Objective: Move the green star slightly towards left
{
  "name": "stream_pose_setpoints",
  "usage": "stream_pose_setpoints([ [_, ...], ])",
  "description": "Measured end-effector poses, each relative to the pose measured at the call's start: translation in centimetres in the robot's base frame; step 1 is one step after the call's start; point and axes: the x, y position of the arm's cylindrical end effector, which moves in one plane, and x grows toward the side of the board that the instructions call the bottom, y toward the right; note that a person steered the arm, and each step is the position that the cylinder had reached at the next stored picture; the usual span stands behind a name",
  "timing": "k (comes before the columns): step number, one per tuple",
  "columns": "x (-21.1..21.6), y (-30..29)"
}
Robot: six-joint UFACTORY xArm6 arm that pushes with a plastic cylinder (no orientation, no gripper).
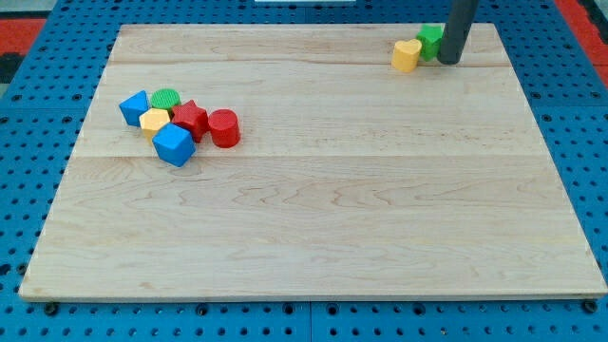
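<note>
The green star point(430, 41) lies near the view's top right of the wooden board point(313, 218), partly hidden behind my rod. A yellow heart-shaped block point(407, 54) touches it on its left. My tip point(448, 61) rests on the board right against the green star's right side.
A cluster lies at the view's left: a blue block point(134, 107), a green round block point(165, 99), a yellow block point(154, 121), a red star point(190, 119), a red cylinder point(224, 127) and a blue cube point(174, 144). Blue pegboard surrounds the board.
</note>
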Motion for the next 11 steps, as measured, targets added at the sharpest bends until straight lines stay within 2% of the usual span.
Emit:
stream_pose_setpoints([
  [1,-3.7,0.0],
  [2,-1.7,-5.8],
  [3,3.9,-5.4],
  [4,7.0,-3.8],
  [5,0.7,1.7],
  [6,-6.6,1.1],
  [7,-6.9,-1.8],
  [8,-4.5,-8.5],
  [9,-2.8,-12.1],
  [10,0.9,-7.8],
  [11,4.1,-9.8],
])
